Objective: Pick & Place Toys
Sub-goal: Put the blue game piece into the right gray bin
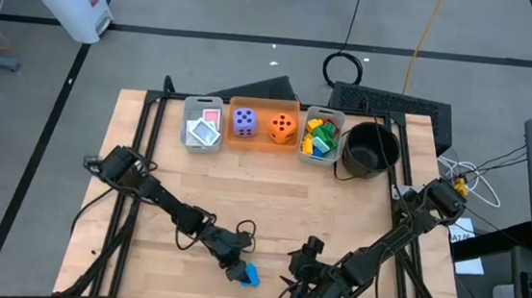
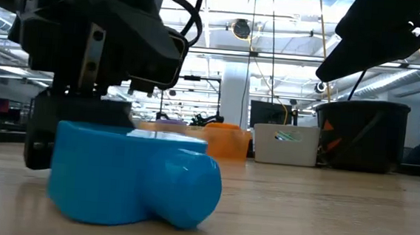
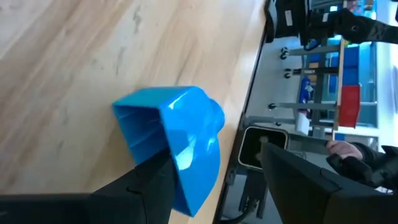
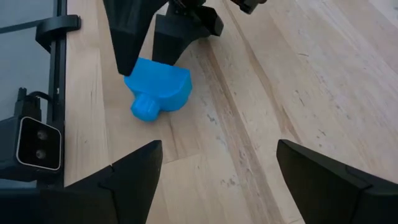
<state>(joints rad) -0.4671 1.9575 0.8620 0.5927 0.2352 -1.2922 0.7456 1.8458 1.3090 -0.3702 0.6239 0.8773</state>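
Blue brick (lying on its side) at table's six o'clock, left gripper half-open astride it, right gripper wide, empty, at its three o'clock.

The picture cards' faces are too small to read, and the left gripper hides the blue brick's rear.

One overhead camera, one at tabletop level and two wrist cameras all share the blue brick.

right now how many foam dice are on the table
2: the purple die and the orange die sit side by side in the orange bin at the table's far edge. None seems hidden.
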